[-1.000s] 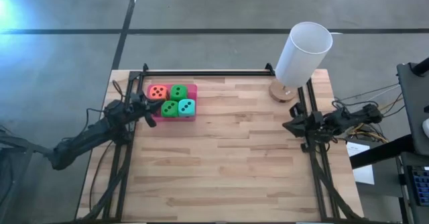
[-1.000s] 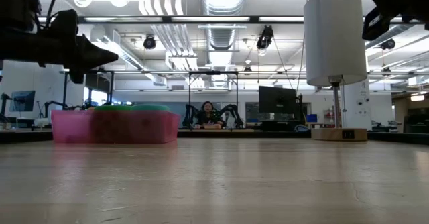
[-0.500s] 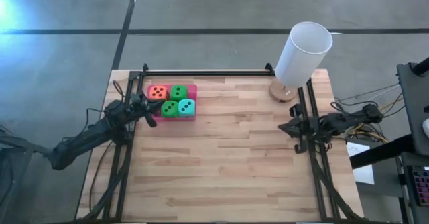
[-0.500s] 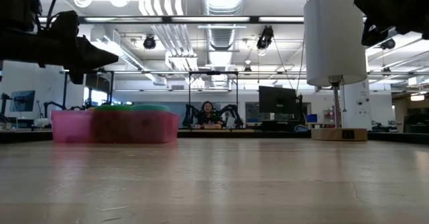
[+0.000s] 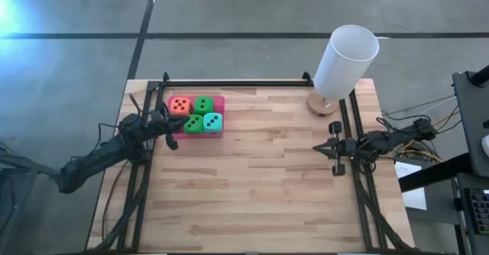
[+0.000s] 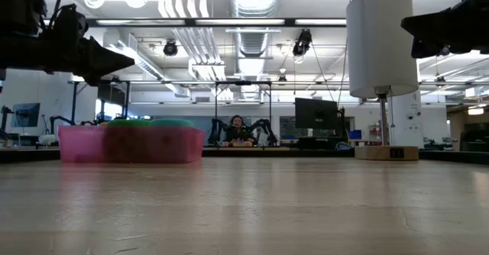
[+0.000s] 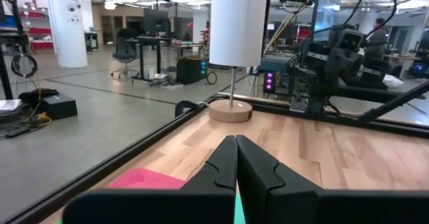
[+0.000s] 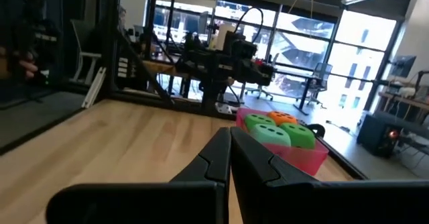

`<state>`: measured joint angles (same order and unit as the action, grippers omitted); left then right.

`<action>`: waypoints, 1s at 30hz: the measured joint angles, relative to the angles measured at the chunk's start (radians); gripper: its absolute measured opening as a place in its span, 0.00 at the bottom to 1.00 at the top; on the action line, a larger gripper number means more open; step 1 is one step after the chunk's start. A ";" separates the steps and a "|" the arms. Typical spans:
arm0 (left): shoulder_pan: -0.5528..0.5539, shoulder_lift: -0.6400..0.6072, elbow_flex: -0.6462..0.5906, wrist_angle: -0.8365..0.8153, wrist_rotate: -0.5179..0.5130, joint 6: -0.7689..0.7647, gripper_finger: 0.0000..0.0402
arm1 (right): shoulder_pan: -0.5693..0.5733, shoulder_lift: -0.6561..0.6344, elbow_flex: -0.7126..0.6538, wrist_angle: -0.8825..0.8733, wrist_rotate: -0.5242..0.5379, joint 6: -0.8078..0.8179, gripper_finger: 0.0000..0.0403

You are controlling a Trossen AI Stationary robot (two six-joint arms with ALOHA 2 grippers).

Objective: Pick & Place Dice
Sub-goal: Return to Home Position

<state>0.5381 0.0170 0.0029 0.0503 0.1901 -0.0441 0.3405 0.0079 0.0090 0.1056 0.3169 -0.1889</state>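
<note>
1. Four dice (image 5: 197,111) sat in the pink bin (image 5: 221,101) at the table (image 5: 260,194) corner on the L arm's side: orange die (image 5: 180,104) + green die (image 5: 203,104) in the edge row, 2nd green die (image 5: 192,123) + teal die (image 5: 213,121) inboard. None lay loose on the table, so your placing looked done.
2. L gripper (image 5: 174,140) hung high over the bin, fingers pressed together, holding nothing.
3. R gripper (image 5: 319,149) sat well apart by the right rail (image 5: 364,201), likewise clenched & empty, aimed across at the bin.
4. Key relation: the bin lay below L gripper, so L arm was nearer; you'd prob. need to back it off w/o clipping the bin wall.
</note>
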 joint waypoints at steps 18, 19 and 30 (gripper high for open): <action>0.000 0.000 0.000 0.000 -0.006 -0.013 0.01 | 0.000 0.000 0.000 0.000 -0.001 0.032 0.02; 0.000 0.000 0.000 0.000 -0.006 -0.013 0.01 | 0.000 0.000 0.000 0.000 -0.001 0.032 0.02; 0.000 0.000 0.000 -0.001 -0.006 -0.014 0.01 | -0.001 0.000 0.000 0.000 -0.001 0.032 0.02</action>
<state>0.5381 0.0170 0.0025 0.0494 0.1841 -0.0586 0.3393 0.0078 0.0090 0.1059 0.3157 -0.1570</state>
